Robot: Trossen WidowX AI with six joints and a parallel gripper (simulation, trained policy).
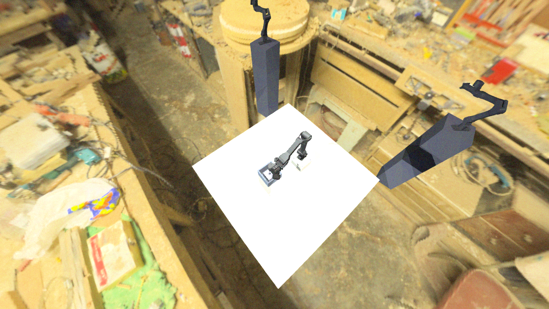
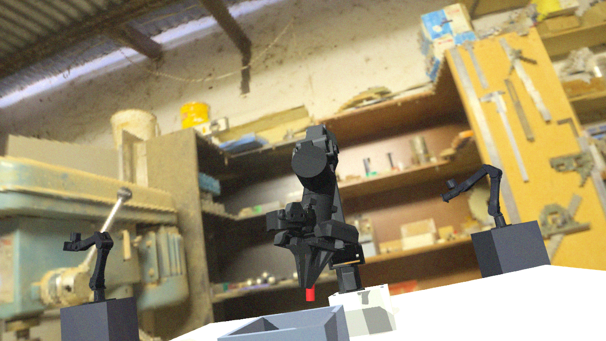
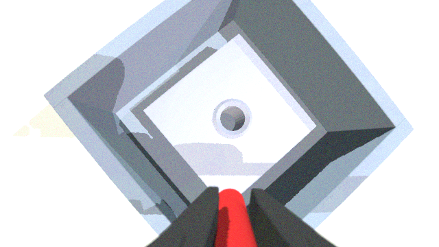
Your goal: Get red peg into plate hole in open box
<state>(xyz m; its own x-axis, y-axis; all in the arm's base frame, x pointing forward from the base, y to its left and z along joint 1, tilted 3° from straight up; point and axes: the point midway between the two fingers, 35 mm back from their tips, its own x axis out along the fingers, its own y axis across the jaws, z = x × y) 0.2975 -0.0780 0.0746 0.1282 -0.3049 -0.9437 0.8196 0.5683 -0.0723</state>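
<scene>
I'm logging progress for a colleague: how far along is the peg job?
Picked up: the red peg is clamped in the gripper, its lower end hanging above the open box. In hand: carrying it over the box. Left: lining up, lowering and seating it, since the hole in the white plate shows unfilled.

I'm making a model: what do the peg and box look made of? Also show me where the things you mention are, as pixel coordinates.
The peg (image 2: 310, 293) (image 3: 233, 219) looks like smooth plastic, or painted wood: plain red, no grain. The box (image 1: 264, 181) (image 2: 282, 333) (image 3: 360, 68) may be matt plastic: flat blue-grey, no shine.
</scene>
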